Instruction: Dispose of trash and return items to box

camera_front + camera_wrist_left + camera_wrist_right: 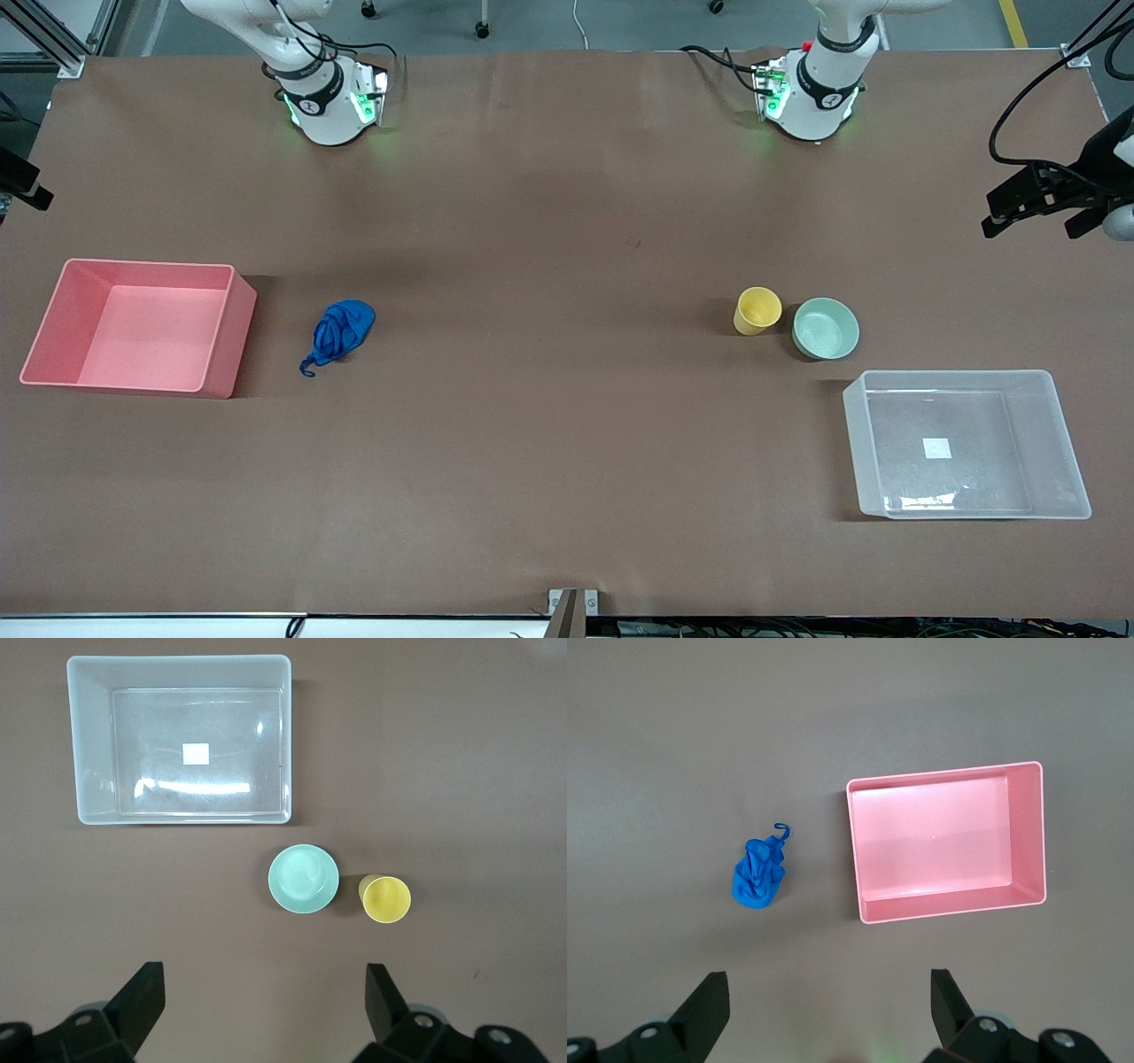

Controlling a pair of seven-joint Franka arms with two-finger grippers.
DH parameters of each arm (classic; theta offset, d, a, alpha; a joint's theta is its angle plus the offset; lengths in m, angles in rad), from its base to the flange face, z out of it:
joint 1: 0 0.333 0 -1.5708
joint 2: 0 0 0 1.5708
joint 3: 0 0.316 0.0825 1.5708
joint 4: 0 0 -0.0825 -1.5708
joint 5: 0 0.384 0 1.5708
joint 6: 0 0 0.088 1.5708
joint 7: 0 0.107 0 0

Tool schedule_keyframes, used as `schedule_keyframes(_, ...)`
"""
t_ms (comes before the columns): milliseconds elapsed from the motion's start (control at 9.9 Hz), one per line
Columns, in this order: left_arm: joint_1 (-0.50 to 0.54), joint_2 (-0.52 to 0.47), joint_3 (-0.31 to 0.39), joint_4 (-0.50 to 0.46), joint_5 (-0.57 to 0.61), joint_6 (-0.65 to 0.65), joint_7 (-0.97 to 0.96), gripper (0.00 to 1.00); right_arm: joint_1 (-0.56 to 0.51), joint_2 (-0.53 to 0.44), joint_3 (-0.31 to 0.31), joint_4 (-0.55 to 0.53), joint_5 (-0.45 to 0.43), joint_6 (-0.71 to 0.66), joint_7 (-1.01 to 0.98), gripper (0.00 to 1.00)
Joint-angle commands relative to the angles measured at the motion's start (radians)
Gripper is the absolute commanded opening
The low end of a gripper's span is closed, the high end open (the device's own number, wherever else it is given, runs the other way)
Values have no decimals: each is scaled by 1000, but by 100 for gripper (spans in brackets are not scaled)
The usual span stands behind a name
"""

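So the blue trash wad (343, 329) is sitting on the brown tabletop (549, 425) toward the right arm's end, just beside the pink bin (142, 326) but not touching it, with its thin string curling off the end that points at the front camera. Pink bin has nothing in it.

Down at the left arm's end, the yellow cup (757, 310) stands upright with the mint-green bowl (826, 328) right next to it, not quite touching as far as I can see. The clear box (966, 443) is a bit nearer the front camera than those two, close to the bowl but apart from it, and you can see the little white label (937, 448) through its bottom. Nothing in the box either.

Both arms are hanging up high. The left gripper (266, 1001) is over the bare tabletop near the cup and bowl, fingers spread wide with nothing between them. The right gripper (830, 1005) is over the tabletop near the trash and bin, fingers wide apart as well, holding nothing
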Motion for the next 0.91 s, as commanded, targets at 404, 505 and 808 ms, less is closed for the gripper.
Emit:
schedule_keyframes(404, 1, 25, 3, -400, 9, 397, 11, 100, 94, 57, 9, -323, 1, 250, 14, 100)
schedule_keyframes(505, 3, 31, 3, -507, 3, 534, 11, 100, 132, 106, 9, -371, 1, 311, 14, 100)
schedule_keyframes(808, 6, 110, 6, -724, 0, 893, 13, 100, 188, 175, 9, -601, 13, 632, 46, 100)
